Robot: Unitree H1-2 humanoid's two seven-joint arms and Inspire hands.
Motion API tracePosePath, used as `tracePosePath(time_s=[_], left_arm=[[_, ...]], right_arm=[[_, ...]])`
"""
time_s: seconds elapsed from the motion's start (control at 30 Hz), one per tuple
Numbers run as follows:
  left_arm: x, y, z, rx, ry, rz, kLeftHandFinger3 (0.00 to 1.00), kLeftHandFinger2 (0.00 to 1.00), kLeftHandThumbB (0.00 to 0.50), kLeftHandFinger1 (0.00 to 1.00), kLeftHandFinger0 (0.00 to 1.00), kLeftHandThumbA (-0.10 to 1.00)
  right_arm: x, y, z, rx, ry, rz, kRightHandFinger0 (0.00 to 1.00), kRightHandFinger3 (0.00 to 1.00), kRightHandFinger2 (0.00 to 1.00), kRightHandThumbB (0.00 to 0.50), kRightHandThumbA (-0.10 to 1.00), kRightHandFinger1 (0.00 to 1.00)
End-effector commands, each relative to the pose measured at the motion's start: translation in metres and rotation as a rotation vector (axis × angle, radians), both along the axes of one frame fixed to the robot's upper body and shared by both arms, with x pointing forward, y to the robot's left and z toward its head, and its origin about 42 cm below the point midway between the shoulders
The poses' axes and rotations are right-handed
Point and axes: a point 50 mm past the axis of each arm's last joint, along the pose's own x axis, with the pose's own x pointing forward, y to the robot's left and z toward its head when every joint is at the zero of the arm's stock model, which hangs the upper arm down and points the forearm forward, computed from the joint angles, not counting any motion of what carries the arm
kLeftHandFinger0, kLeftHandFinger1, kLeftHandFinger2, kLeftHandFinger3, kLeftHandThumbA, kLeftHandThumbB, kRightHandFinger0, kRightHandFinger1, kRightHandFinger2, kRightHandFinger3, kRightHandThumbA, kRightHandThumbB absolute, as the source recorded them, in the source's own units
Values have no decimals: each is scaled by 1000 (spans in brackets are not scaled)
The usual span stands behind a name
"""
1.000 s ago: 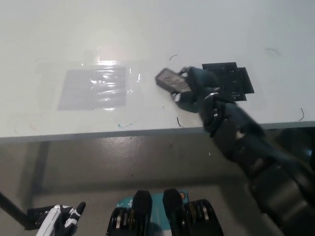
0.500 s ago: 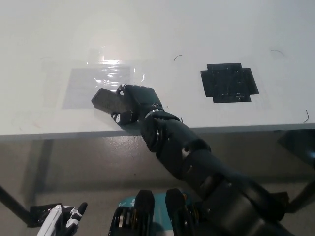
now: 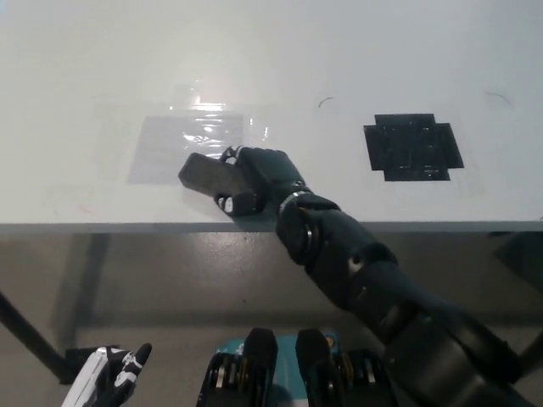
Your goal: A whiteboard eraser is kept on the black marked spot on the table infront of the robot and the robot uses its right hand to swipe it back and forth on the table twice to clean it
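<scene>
My black right hand (image 3: pixel 259 176) is shut on the dark whiteboard eraser (image 3: pixel 204 174) and presses it on the white table (image 3: pixel 339 68), at the right edge of a shiny taped grey patch (image 3: pixel 182 144). The black marked spot (image 3: pixel 413 146) lies bare well to the right of the hand. The black right arm (image 3: pixel 373 280) reaches in from the bottom right across the table's front edge. My white left hand (image 3: pixel 106 377) rests low at the bottom left, below the table.
The table's front edge (image 3: pixel 127 227) runs across the picture just below the eraser. A few thin pen marks (image 3: pixel 324 101) dot the tabletop. A dark table leg (image 3: pixel 30 339) slants at the lower left over the grey floor.
The right hand has swept the eraser left from beside the black spot to the taped patch, then held there. The camera view has shifted a little between the last two frames.
</scene>
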Motion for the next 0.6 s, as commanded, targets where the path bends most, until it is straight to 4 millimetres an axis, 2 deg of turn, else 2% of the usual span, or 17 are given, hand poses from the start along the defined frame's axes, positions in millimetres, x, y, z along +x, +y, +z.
tracePosePath(time_s=[0.0, 0.03, 0.07, 0.1, 0.13, 0.17, 0.2, 0.23, 0.27, 0.3, 0.37, 0.4, 0.43, 0.47, 0.5, 0.53, 0.57], left_arm=[[4, 3, 11, 8, -46, -12, 0, 0, 350, 0, 0, 718], [5, 4, 10, 7, -46, -10, 0, 0, 350, 0, 0, 716], [4, 3, 10, 3, -45, -11, 0, 0, 348, 0, 0, 702], [4, 2, 9, -7, -43, -13, 0, 0, 347, 0, 0, 689], [4, 1, 9, -7, -41, -13, 0, 0, 348, 0, 0, 687], [4, 1, 9, -5, -39, -11, 0, 0, 349, 0, 0, 687], [5, 2, 8, 5, -39, -10, 0, 0, 351, 0, 0, 703], [4, 2, 8, 8, -35, -7, 0, 0, 360, 0, 0, 712], [3, 1, 7, 2, -32, -4, 0, 0, 354, 0, 0, 705], [3, 1, 8, -6, -30, -4, 0, 0, 355, 0, 0, 696], [3, 2, 8, -1, -31, -4, 0, 0, 350, 0, 0, 702], [2, 3, 8, 9, -32, -2, 0, 0, 357, 0, 0, 723], [3, 4, 7, 19, -33, -1, 0, 0, 357, 0, 0, 729], [2, 4, 7, 24, -30, 1, 0, 0, 362, 0, 0, 740], [2, 4, 7, 19, -29, 2, 0, 0, 357, 0, 0, 739], [2, 3, 6, 12, -28, 3, 0, 0, 352, 0, 0, 729], [2, 2, 6, 10, -29, 4, 0, 0, 357, 0, 0, 732]], right_arm=[[2, -148, -62, -191, 139, -248, 85, 575, 698, 0, 237, 480], [2, -163, -63, -203, 139, -268, 63, 624, 732, 0, 253, 488], [3, -172, -64, -212, 138, -280, 115, 727, 796, 0, 185, 556], [4, -191, -62, -229, 142, -307, 179, 818, 888, 0, 224, 634], [5, -201, -60, -239, 143, -317, 367, 882, 972, 0, 329, 774], [7, -208, -58, -244, 142, -319, 430, 795, 841, 0, 394, 737], [9, -221, -53, -243, 138, -345, 405, 677, 682, 0, 334, 639], [11, -236, -48, -245, 129, -368, 322, 544, 470, 0, 342, 441], [14, -251, -41, -251, 115, -392, 129, 411, 333, 0, 349, 281], [16, -265, -34, -253, 100, -416, 35, 363, 316, 0, 359, 240], [20, -289, -20, -262, 80, -457, 35, 445, 493, 0, 350, 335], [21, -304, -11, -265, 61, -475, 82, 528, 584, 0, 331, 408], [22, -315, -6, -265, 49, -486, 98, 537, 589, 0, 319, 420], [23, -326, 1, -269, 55, -503, 222, 550, 580, 0, 319, 453], [23, -342, 9, -275, 53, -530, 350, 586, 634, 0, 323, 560], [22, -355, 17, -285, 50, -563, 584, 709, 751, 0, 367, 745], [20, -370, 23, -265, 36, -595, 601, 656, 694, 0, 377, 721]])
